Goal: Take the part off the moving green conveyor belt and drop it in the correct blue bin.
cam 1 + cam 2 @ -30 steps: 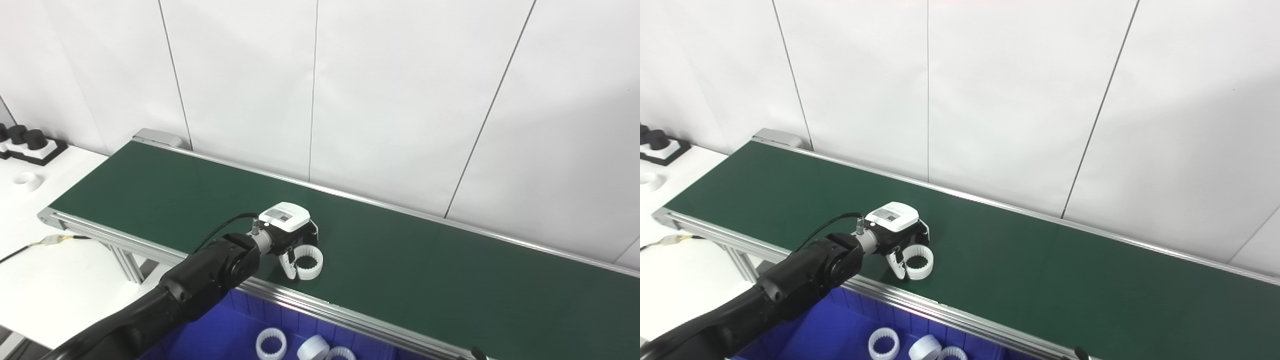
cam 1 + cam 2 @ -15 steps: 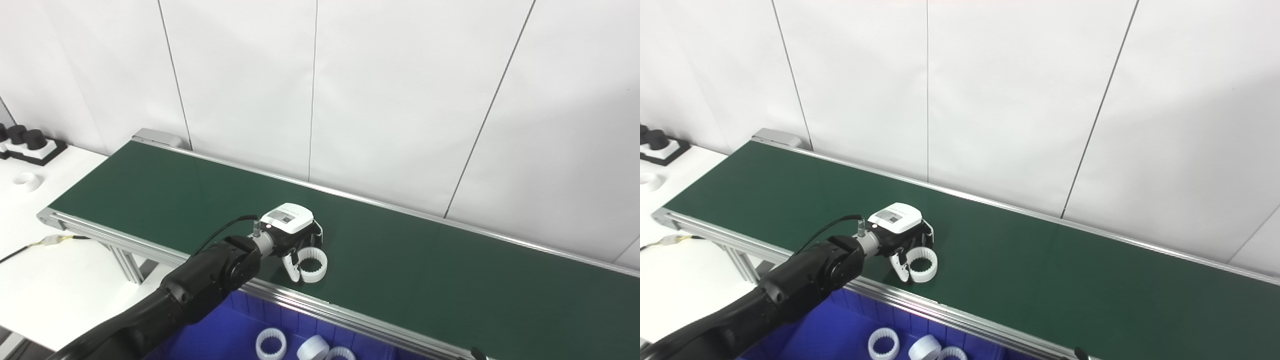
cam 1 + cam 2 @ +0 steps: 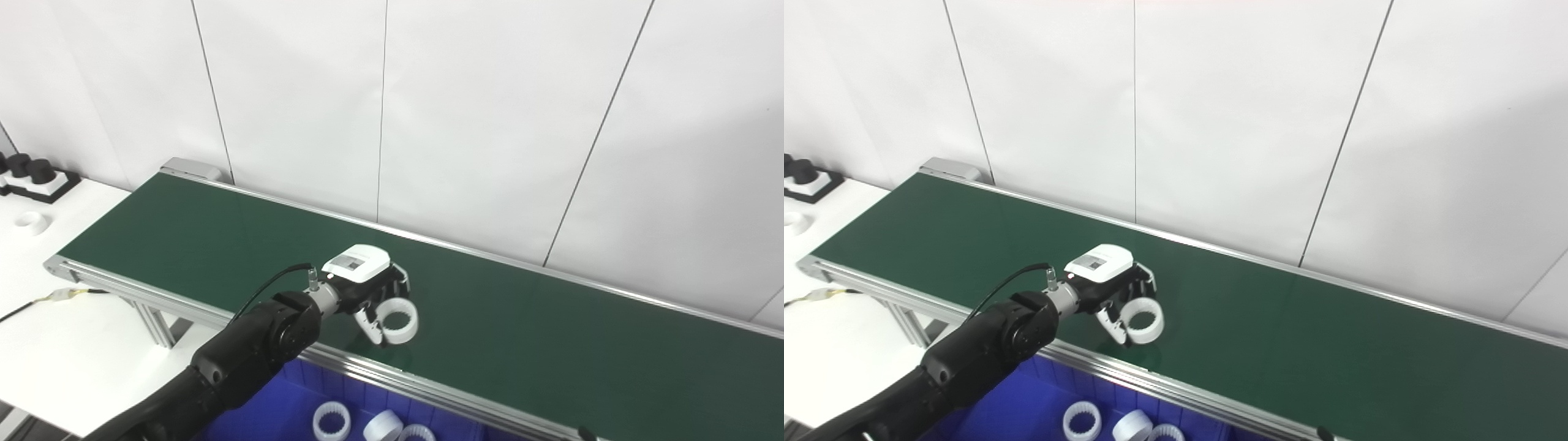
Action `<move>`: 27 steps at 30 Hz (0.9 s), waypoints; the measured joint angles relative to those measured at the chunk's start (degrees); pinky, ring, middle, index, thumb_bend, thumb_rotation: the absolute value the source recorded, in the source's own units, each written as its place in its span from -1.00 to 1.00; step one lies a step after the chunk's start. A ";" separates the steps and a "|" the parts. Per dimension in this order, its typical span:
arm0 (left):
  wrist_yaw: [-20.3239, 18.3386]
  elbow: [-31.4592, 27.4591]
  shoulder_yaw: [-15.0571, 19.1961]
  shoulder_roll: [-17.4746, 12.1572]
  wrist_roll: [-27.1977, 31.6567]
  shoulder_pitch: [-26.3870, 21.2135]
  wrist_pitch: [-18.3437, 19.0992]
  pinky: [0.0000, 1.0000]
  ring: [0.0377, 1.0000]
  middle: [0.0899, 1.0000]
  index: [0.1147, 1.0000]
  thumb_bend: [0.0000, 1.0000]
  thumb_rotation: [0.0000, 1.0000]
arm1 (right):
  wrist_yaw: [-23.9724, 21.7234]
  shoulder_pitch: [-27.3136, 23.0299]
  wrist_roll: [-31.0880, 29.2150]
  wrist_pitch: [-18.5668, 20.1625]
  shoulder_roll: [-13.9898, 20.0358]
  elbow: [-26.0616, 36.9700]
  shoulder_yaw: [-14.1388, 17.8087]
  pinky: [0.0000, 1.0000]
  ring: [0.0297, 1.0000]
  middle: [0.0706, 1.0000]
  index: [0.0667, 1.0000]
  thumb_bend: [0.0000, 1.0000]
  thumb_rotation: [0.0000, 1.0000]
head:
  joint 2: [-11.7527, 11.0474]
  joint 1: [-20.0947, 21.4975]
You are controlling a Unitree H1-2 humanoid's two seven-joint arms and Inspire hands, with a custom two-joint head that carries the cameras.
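The green conveyor belt (image 3: 520, 331) runs from upper left to lower right. My left hand (image 3: 373, 293) reaches over its near edge, a white box on its back. Its fingers are closed on a white toothed ring (image 3: 400, 320), also in the right eye view (image 3: 1143, 324), held slightly above the belt by the near rail. A blue bin (image 3: 269, 413) sits below the near rail and holds a few white ring parts (image 3: 332, 421). My right hand is out of view but for a dark fingertip at the bottom edge.
A white table (image 3: 55, 331) stands at the left with black knobs on a tray (image 3: 33, 177), a loose white ring (image 3: 29, 222) and a cable (image 3: 61, 295). A white panelled wall rises right behind the belt.
My left hand has moved to the right along the belt and risen slightly, carrying the white ring with it. The view has shifted a little.
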State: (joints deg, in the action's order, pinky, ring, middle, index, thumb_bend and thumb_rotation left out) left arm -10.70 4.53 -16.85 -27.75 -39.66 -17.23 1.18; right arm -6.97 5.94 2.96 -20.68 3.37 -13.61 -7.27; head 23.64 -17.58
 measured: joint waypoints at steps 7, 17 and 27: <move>-3.18 -15.80 3.92 2.77 4.06 6.27 4.29 -0.27 -0.21 -0.13 -0.12 0.01 -1.00 | -0.20 0.54 -0.75 0.00 0.24 0.23 0.04 0.29 0.48 0.58 0.76 -0.06 0.65 | 1.94 3.35; -6.53 -28.57 5.14 5.54 3.79 14.50 8.91 -0.31 -0.25 -0.15 -0.10 0.00 -1.00 | -0.20 1.29 -0.73 0.02 0.91 3.77 0.01 0.27 0.46 0.57 0.73 -0.10 0.47 | 6.59 7.48; -9.42 -37.26 5.96 7.32 1.86 18.86 11.66 -0.34 -0.25 -0.13 -0.10 0.00 -1.00 | -0.57 2.37 -1.13 3.16 1.25 8.90 0.03 0.31 0.48 0.58 0.73 0.02 0.46 | 16.00 8.36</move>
State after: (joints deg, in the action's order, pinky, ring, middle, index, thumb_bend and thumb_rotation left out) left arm -20.12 -32.73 -10.90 -20.43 -37.80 1.62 12.84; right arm -7.55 8.31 1.83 -17.52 4.62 -4.71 -7.24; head 39.64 -9.23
